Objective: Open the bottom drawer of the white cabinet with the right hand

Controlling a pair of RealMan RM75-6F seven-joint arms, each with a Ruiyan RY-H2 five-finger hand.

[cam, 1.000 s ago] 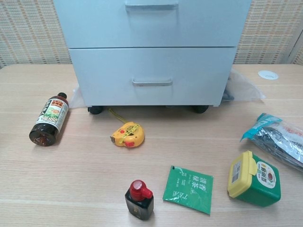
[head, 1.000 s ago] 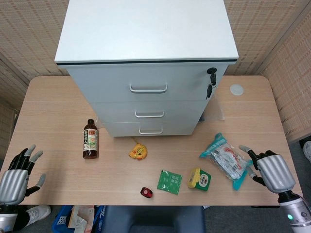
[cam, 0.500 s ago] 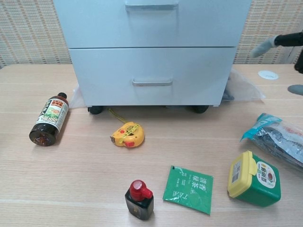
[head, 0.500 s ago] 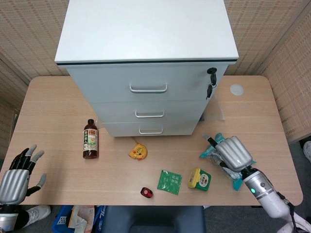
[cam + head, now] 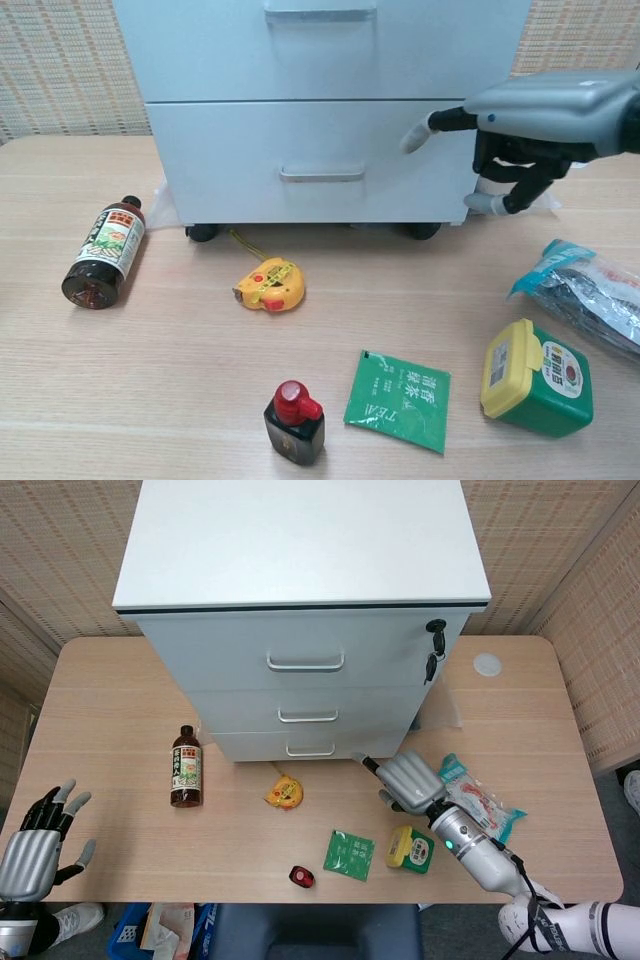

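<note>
The white cabinet [image 5: 300, 550] stands at the back of the table with three drawers, all closed. Its bottom drawer [image 5: 230, 165] carries a slim metal handle [image 5: 322, 174], which shows in the head view as the handle [image 5: 310, 749]. My right hand [image 5: 530, 118] hovers in front of the drawer's right end, holding nothing, one finger stretched left toward the front and the others bent downward. From the head camera the right hand [image 5: 405, 778] sits right of and below the handle, apart from it. At the table's near left corner my left hand [image 5: 30, 845] rests with fingers spread.
A dark bottle [image 5: 103, 250] lies left of the cabinet. A yellow tape measure [image 5: 270, 284], a green tea packet [image 5: 398, 400], a small red-capped bottle [image 5: 294, 423], a green box with yellow lid [image 5: 535, 378] and a snack bag [image 5: 590, 295] lie in front. Keys [image 5: 435, 640] hang from the top drawer.
My right hand has swept from the table's right edge leftward over the snack bag to the cabinet front's lower right. The left hand and the drawers have not moved.
</note>
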